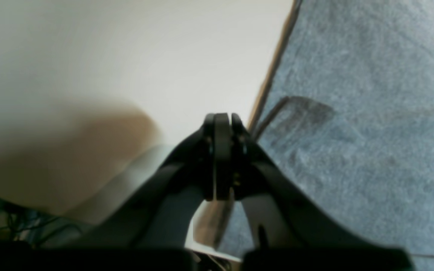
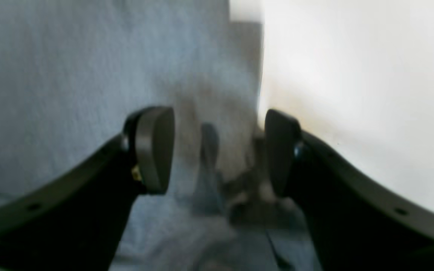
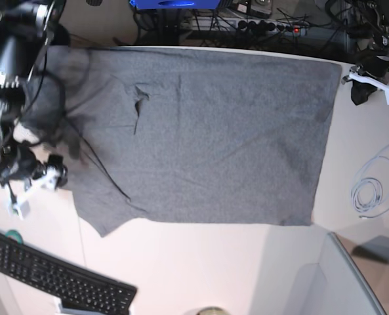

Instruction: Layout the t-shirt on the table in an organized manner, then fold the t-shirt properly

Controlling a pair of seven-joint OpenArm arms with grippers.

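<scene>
The heather-grey t-shirt (image 3: 214, 131) lies spread flat over the white table (image 3: 214, 262), with a small crease near its upper left. My right gripper (image 2: 217, 150) stands open low over the shirt's (image 2: 70, 56) edge, where grey cloth meets bare table (image 2: 352, 75); blurred bunched fabric lies below the jaws and is not gripped. In the base view this gripper (image 3: 53, 174) is at the shirt's left side. My left gripper (image 1: 220, 120) is shut on nothing, over bare table (image 1: 126, 56) just beside the shirt's hem (image 1: 371, 113). In the base view it (image 3: 363, 92) sits off the shirt's top right corner.
A black keyboard (image 3: 56, 275) lies at the front left. A coiled white cable (image 3: 368, 193) rests on the table to the right of the shirt. A grey box (image 3: 338, 282) stands at the front right. Cables and a power strip (image 3: 246, 25) run behind the table's far edge.
</scene>
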